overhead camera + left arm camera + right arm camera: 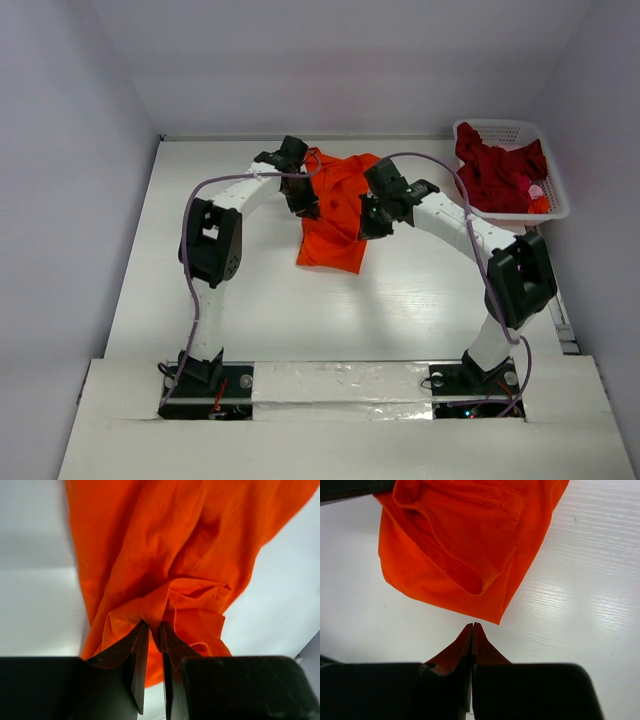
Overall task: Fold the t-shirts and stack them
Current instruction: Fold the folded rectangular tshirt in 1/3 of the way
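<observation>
Your left gripper (154,626) pinches the orange t-shirt (335,215) at the far middle of the table (200,300), its length running toward the near edge, while your right gripper (472,626), pressed together and empty, sits just short of its corner.

Nothing legible in any view: the orange t-shirt (335,220) shows no readable label or print, and the white basket (505,125) carries no lettering I can make out.
</observation>
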Controlling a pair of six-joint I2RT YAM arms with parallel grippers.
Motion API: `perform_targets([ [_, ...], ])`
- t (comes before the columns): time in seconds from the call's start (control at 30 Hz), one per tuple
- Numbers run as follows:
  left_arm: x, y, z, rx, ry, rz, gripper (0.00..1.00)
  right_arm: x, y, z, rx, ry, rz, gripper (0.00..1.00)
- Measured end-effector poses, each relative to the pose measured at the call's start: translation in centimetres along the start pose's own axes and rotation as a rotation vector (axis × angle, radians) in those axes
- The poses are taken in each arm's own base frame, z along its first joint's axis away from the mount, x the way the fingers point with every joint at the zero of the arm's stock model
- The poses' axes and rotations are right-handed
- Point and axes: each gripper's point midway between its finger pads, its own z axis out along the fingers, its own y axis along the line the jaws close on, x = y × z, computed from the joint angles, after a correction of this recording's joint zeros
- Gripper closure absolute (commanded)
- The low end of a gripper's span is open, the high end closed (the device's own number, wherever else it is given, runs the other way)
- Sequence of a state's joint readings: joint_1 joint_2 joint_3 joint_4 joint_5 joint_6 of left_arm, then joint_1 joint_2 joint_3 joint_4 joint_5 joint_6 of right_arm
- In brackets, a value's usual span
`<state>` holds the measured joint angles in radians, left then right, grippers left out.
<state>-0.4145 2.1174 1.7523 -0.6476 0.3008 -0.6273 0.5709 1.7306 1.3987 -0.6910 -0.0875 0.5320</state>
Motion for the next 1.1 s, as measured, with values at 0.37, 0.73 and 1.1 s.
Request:
perform_targets([
  [0.37,-3.2,4.8,3.7,-0.069,0.011,-0.128,0.88,0.9,1.0,0.1,-0.033,0.023,-0.014,1.00],
  [0.73,-5.8,6.9,1.0,-0.067,-0.053,-0.175,0.87,1.3,1.8,3.1,-0.028,0.077,-0.031,1.00],
  [1.1,-5.0,3.3,-6.2,0.037,-0.140,-0.113,0.85,0.1,2.8,5.0,-0.042,0.088,-0.037,1.00],
])
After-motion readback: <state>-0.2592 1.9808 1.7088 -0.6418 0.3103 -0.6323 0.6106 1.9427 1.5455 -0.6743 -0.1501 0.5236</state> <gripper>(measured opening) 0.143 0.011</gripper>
